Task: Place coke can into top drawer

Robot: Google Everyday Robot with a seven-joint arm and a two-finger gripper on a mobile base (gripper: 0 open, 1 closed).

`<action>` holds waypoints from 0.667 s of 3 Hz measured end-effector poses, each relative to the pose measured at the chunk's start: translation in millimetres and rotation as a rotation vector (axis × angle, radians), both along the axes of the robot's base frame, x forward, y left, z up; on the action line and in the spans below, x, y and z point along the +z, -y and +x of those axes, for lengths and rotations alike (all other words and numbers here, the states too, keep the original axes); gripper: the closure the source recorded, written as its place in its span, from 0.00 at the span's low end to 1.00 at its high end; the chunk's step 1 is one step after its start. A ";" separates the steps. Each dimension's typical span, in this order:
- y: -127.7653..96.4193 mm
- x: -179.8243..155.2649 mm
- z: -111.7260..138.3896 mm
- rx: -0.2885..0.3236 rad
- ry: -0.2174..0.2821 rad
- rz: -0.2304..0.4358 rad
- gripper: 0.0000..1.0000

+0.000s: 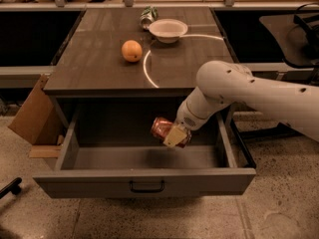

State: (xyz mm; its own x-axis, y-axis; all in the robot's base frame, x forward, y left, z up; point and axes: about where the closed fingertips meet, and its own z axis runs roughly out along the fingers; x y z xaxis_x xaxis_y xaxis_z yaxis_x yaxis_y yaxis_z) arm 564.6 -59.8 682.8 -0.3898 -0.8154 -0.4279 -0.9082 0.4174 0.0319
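Pincer (173, 134) is opening around the coke can (160, 127), hanging inside the open top drawer (144, 181), a bit right of the drawer's middle and above its floor, not touching it as far as I can see. One cream finger pad (174, 136) sits across the near side of the can, so the can's right end is mostly covered.

The can is on its side, not upright. Its long axis runs roughly left-right across the drawer, with the left end a little higher than the right, and that left end points toward the drawer's left wall. Can't make out the lettering.

The white arm (249, 91) comes in from the right, over the drawer's right wall, and bends down into the box. The drawer is pulled all the way out toward the camera, with its small dark handle (147, 186) centred on the front panel. The drawer floor under the can looks bare, just a shadow on it.

Other stuff, all above and behind the drawer on the counter (94, 68): an orange (131, 51) over the drawer's left half, a white bowl (168, 30) farther back, and a green-and-silver can (147, 15) lying just left of the bowl. A cardboard box (31, 116) leans outside the drawer's left wall.
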 end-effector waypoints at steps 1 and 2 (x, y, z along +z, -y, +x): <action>-3.8 0.8 -1.3 -0.010 -0.005 0.003 0.31; -5.6 2.1 -2.7 -0.015 -0.007 0.006 0.07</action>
State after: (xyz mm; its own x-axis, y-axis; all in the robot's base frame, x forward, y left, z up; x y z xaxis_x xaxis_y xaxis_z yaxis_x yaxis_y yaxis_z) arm 562.0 -54.2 684.9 -0.4051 -0.8070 -0.4297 -0.9016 0.4307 0.0410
